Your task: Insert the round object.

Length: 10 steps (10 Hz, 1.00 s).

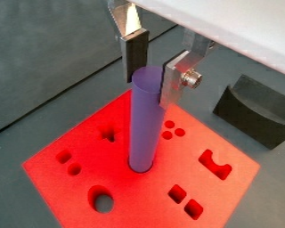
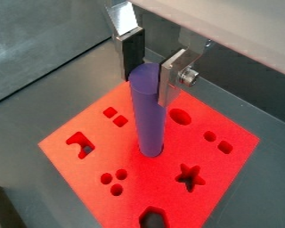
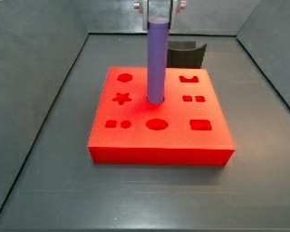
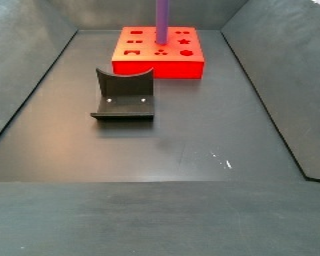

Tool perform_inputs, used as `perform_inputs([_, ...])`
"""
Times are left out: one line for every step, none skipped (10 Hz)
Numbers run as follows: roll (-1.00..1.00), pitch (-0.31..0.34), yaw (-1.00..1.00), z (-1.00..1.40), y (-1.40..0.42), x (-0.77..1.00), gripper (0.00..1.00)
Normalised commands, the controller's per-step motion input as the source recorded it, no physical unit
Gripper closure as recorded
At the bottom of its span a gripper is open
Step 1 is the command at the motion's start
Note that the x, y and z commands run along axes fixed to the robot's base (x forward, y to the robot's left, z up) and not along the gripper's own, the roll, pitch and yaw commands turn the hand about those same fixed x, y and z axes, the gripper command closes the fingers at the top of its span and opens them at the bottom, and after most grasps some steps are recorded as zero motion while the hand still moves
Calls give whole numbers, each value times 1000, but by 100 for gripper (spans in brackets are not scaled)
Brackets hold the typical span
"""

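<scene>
Wrist views: peg [image 1: 142, 125] is clamped upright at its top betw. gripper [image 1: 152, 69] fingers, lower end in red block's centre hole. Side views: peg [image 3: 158, 63] is seen vertical at block centre; fixture [image 4: 124, 96] is set well apart.

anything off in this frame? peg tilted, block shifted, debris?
Nothing stands out. The purple peg stands upright in the gripper, its lower end in the red block's centre hole. The fixture stands apart on the floor. No debris or damage visible.
</scene>
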Motion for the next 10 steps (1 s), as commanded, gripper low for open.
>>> perform_inputs([0,0,9,-49,-51,74,100])
perform_inputs([54,0,146,-69,-269,183,100])
perform_inputs([34,0,17,-249,-149,289,100])
perform_inputs([49,-71,-11,-586,0,240,100])
perform_inputs([54,-133,-3,-823,0,197,100])
perform_inputs([36,-169,0,-860,0,123,100])
perform_inputs([34,-190,0,-840,0,77,100])
perform_inputs([50,-193,-23,-837,-66,83,100])
perform_inputs([59,-163,-6,-666,-171,114,100])
perform_inputs([0,0,0,-174,-83,129,100])
